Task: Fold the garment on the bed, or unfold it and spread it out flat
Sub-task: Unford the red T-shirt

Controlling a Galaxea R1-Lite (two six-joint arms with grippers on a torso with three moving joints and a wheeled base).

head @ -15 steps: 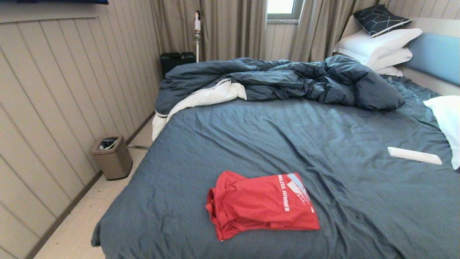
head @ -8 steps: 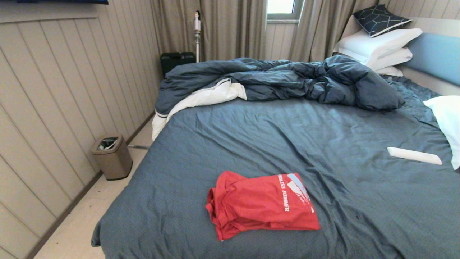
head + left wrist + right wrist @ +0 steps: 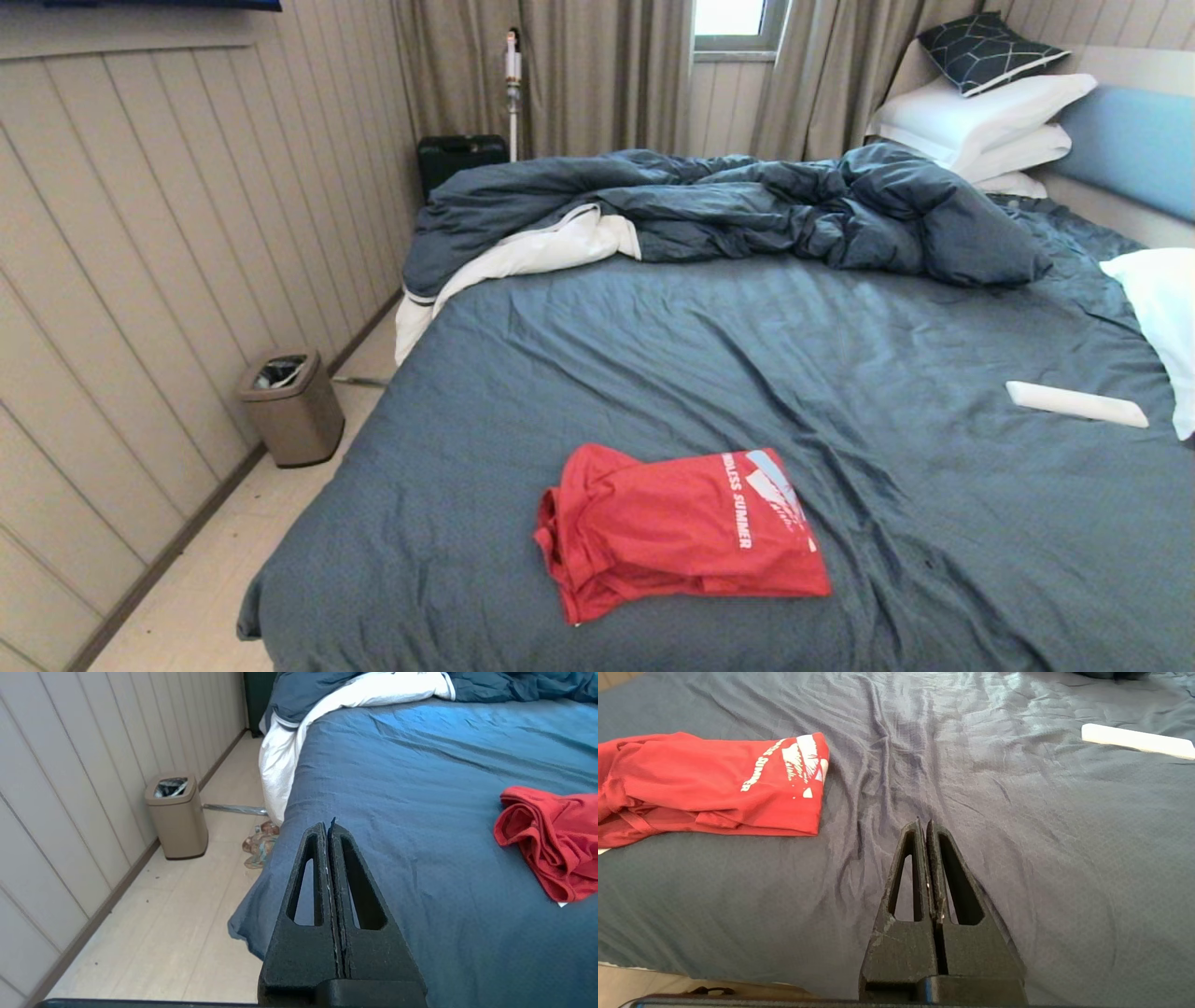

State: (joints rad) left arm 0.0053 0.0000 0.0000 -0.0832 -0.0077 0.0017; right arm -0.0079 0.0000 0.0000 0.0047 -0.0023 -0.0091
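Red garment (image 3: 681, 529) lay loosely folded, white print showing, on the bed (image 3: 653, 373). Left gripper (image 3: 328, 828) and right gripper (image 3: 923, 826) hung apart from it, fingers clenched empty.

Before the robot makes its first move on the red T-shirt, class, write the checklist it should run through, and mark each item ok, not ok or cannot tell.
1. Red jersey T-shirt with white print lies in view on the slate-blue bed sheet: ok.
2. T-shirt already spread flat: not ok, it lies folded over, bunched at the collar end.
3. Nothing lies on the T-shirt: ok; the rumpled dark blue duvet and the flat white bar lie apart from it.
4. Left gripper free: ok, jaws shut on nothing, over the bed's edge.
5. Right gripper free: ok, jaws shut on nothing, beside the shirt.
6. Jaws open for a grasp: not ok.
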